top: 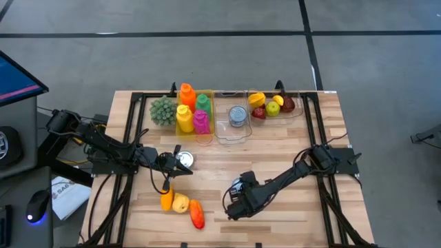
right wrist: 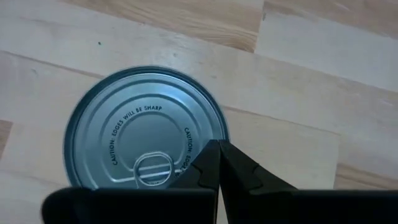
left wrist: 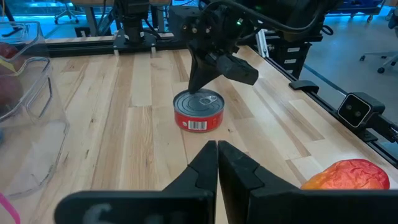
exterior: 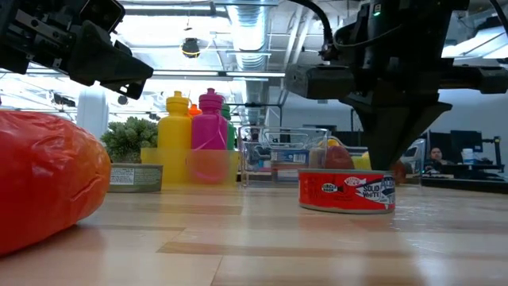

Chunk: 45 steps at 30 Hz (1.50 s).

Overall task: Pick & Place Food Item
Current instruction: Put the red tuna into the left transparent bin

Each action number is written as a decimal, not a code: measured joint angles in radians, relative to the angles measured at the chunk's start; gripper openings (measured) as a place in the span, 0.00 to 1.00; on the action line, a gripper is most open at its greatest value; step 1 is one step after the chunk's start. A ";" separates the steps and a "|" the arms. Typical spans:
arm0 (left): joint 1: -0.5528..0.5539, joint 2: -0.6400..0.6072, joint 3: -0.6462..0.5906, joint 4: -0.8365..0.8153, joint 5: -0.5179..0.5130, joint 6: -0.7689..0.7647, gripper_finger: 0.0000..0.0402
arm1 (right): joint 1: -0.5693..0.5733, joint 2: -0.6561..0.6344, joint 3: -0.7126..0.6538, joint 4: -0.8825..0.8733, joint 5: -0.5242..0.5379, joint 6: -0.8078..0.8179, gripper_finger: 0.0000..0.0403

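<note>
While the right gripper (right wrist: 217,144) hangs clenched over the red tuna can (left wrist: 198,110) near the table's (top: 289,148) front edge, that stiff, slick-walled can wants opened fingers straddling its sides.

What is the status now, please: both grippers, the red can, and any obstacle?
Right gripper shut, tips just above the red can, not holding it. Left gripper shut, empty, facing the can from farther off. Can upright on the table. Nothing blocking it.

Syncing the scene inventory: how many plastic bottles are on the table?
4, all in one clear bin: orange bottle and green bottle at the back, yellow bottle and pink bottle in front. None looks hidden from overhead.
</note>
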<state>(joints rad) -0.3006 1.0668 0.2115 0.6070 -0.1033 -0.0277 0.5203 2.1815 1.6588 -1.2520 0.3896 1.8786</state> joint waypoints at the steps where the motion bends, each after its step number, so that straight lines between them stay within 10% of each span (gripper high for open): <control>1: 0.000 0.000 0.000 0.000 0.000 0.000 0.01 | 0.003 0.000 0.000 0.000 0.001 0.003 0.00; 45: 0.000 0.000 0.000 0.000 0.000 0.000 0.01 | 0.031 -0.025 0.036 -0.157 0.056 -0.135 0.00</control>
<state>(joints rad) -0.3004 1.0668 0.2115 0.6067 -0.1036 -0.0277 0.5516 2.1564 1.6947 -1.4092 0.4455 1.7434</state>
